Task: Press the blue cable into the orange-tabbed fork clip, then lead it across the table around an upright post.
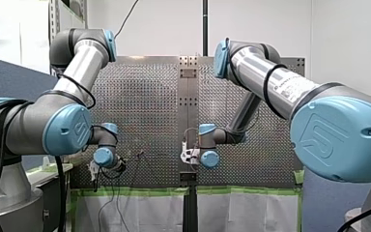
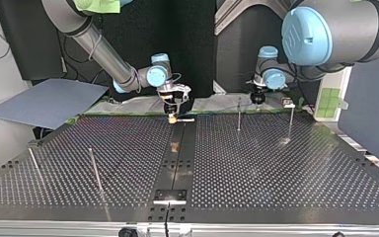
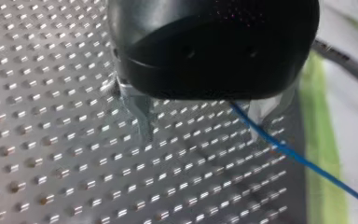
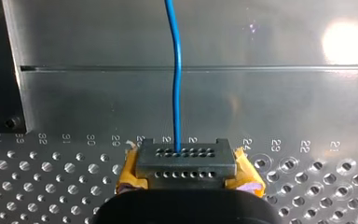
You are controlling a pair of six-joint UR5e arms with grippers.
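The blue cable [image 4: 177,93] runs straight ahead from my right gripper [image 4: 186,163], whose two yellow-wrapped fingers stand apart, with a grey block with holes between them. In the top view my right gripper [image 2: 173,116] hangs low over the table's far edge at the centre strip. My left gripper [image 3: 200,135] hovers just above the perforated plate with its metal fingers [image 3: 142,119] apart. The blue cable [image 3: 298,158] passes between them close to one finger, untouched. My left gripper [image 2: 257,100] is at the far edge beside an upright post [image 2: 239,114]. I cannot pick out the fork clip.
A second thin post [image 2: 290,122] stands to the right of the first in the top view. Two more posts [image 2: 94,170] lean at the near left of that view. A black bracket [image 2: 170,196] sits on the centre strip near the front edge. Green tape [image 3: 324,154] lines the table's border.
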